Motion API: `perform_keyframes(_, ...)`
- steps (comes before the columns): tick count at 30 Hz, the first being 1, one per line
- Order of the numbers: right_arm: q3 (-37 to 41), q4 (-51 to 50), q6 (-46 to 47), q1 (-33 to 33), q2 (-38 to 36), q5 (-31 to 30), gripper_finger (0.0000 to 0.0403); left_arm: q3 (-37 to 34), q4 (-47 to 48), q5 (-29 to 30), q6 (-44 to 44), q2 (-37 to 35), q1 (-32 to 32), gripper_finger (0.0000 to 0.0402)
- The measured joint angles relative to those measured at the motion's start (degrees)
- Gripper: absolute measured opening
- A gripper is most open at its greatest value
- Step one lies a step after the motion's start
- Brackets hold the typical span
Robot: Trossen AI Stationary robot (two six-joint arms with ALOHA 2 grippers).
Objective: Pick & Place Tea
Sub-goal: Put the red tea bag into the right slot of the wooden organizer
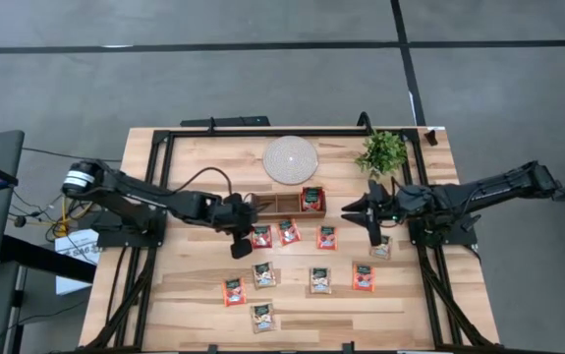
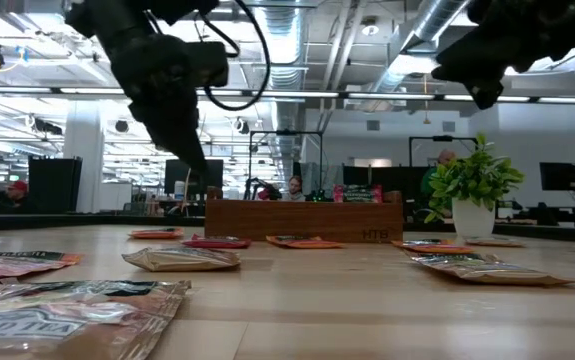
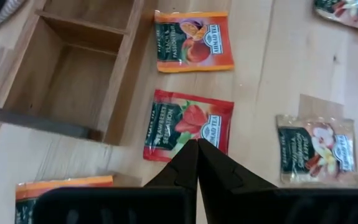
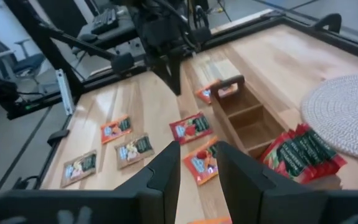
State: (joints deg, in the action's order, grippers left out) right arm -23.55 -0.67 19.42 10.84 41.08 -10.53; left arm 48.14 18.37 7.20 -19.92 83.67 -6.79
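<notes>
Several tea sachets lie flat on the wooden table, among them a red one [image 3: 188, 124], an orange one [image 3: 193, 41] and a pale one [image 3: 315, 149]. More tea [image 1: 311, 199] lies in the right compartment of the brown tray [image 1: 272, 205]. My left gripper [image 3: 197, 152] is shut and points steeply down just above the red sachet's near edge. The low view shows its tip [image 2: 200, 165] clear of the table. My right gripper [image 4: 197, 165] hangs open and holds nothing to the right of the tray [image 4: 247, 118], above the table.
A round white disc [image 1: 290, 157] lies behind the tray, and a small potted plant [image 1: 382, 152] stands at the far right. Other sachets are scattered over the near half of the table [image 1: 321, 280]. A black frame runs along the table's edges [image 1: 154, 197].
</notes>
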Motion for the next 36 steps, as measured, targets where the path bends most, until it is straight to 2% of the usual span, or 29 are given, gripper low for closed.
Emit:
perform_keyframes(4, 2.7, 0.3, 0.0, 1.2, -3.9, -0.2, 0.0098, 1.5, 0.9, 0.1, 0.0, 2.6, 0.0, 0.0)
perform_keyframes(9, 7.4, 6.4, 0.0, 1.9, -9.2, -1.9, 0.0098, 3.8, 1.6, 0.1, 1.1, 5.7, 0.0, 0.0)
perform_keyframes(14, 10.3, 6.7, 2.7, 1.9, -13.5, -1.9, 0.0098, 5.7, 1.8, 0.8, 2.8, 8.7, -0.4, 0.0)
perform_keyframes(22, 10.3, 6.7, 2.8, 2.3, -14.1, -1.7, 0.0098, 5.7, 4.0, 0.3, 1.2, 11.3, -0.4, 0.0)
perform_keyframes(36, 10.3, 6.3, 2.6, 2.3, -14.1, -1.6, 0.0098, 5.7, -2.3, 0.4, 1.1, 14.5, -1.3, 0.0)
